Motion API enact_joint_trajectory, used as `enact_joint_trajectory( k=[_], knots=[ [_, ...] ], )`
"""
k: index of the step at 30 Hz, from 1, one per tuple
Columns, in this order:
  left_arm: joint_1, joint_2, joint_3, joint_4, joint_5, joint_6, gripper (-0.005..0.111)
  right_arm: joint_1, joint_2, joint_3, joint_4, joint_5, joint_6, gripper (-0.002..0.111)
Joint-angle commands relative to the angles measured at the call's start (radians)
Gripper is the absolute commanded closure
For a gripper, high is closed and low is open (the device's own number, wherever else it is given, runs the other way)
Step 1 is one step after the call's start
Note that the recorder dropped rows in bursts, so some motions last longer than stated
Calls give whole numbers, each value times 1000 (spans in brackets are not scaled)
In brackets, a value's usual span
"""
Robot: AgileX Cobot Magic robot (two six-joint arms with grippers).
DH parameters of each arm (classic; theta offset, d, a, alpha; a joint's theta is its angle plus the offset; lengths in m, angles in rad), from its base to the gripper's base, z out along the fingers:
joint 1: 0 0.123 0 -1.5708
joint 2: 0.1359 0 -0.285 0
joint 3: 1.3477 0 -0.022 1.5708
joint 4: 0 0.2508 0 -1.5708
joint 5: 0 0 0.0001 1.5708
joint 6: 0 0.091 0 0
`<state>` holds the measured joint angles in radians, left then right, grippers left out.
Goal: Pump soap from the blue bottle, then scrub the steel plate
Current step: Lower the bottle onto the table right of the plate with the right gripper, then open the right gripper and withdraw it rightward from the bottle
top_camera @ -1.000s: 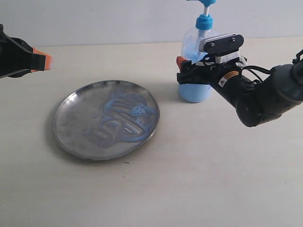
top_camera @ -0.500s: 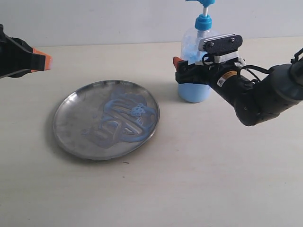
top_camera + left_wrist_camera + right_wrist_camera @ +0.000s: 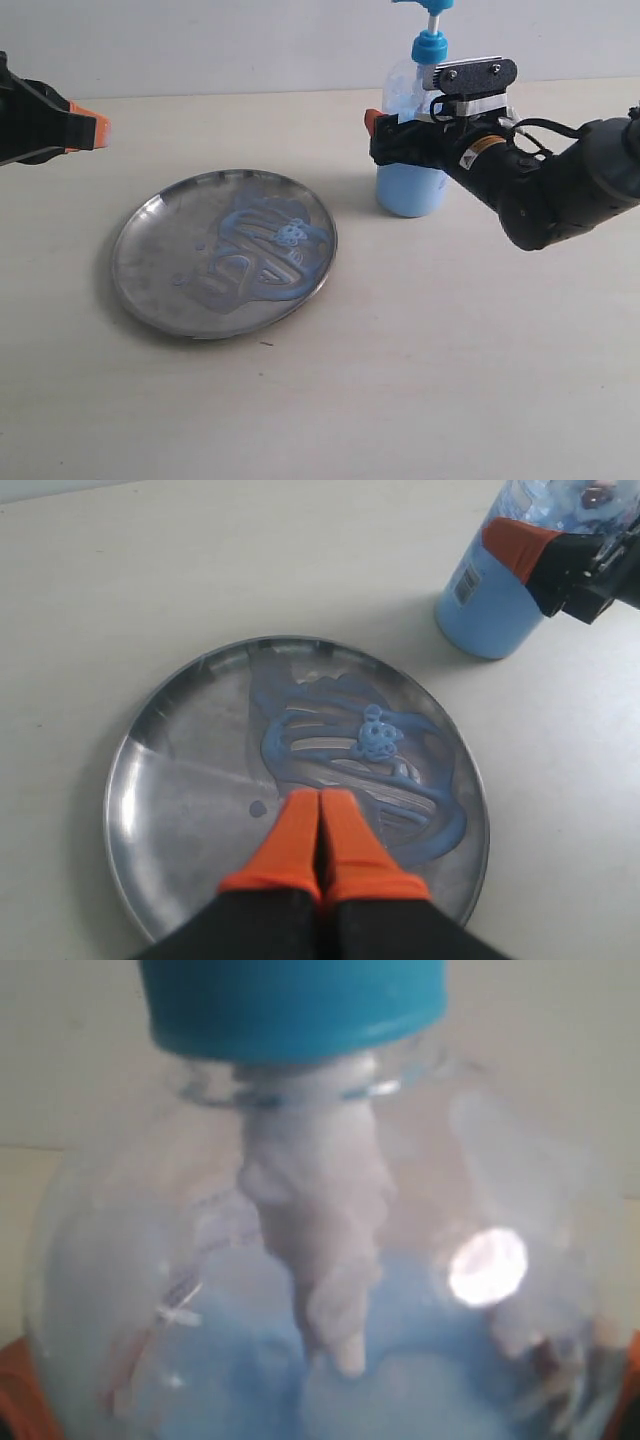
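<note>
The blue bottle (image 3: 410, 190) stands upright right of the steel plate (image 3: 150, 260), its blue pump head (image 3: 432, 40) at the top edge. Pale blue soap (image 3: 270, 245) lies in swirled streaks on the plate's right half. My right gripper (image 3: 400, 125) is open, its orange-tipped fingers (image 3: 373, 120) straddling the bottle's upper body. The bottle (image 3: 320, 1260) fills the right wrist view. My left gripper (image 3: 95, 128) is shut and empty at the far left, held high; in its wrist view the fingertips (image 3: 320, 798) hover over the plate (image 3: 170, 810) and soap (image 3: 370, 740).
The plate and bottle rest on a pale beige table (image 3: 420, 380). A light wall runs behind its far edge. The bottle (image 3: 490, 600) and the right gripper's finger (image 3: 520, 545) also show in the left wrist view.
My right gripper has slid forward and a little upward around the bottle. The bottle, plate and left gripper have stayed put.
</note>
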<state>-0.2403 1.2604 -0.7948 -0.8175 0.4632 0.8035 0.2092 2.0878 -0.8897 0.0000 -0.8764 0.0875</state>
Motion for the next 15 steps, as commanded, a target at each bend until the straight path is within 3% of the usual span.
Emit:
enact_joint_trajectory(
  k=[1,8,15],
  knots=[
    [3,-7,1,2,-5,5,107,1,-65,-5,-11,119,-16,11],
    [3,-7,1,2,-5,5,107,1,-110,-2,-14,209,-6,11],
    [3,-7,1,2,-5,5,107,1,-180,79,-33,177,14,11]
  ],
)
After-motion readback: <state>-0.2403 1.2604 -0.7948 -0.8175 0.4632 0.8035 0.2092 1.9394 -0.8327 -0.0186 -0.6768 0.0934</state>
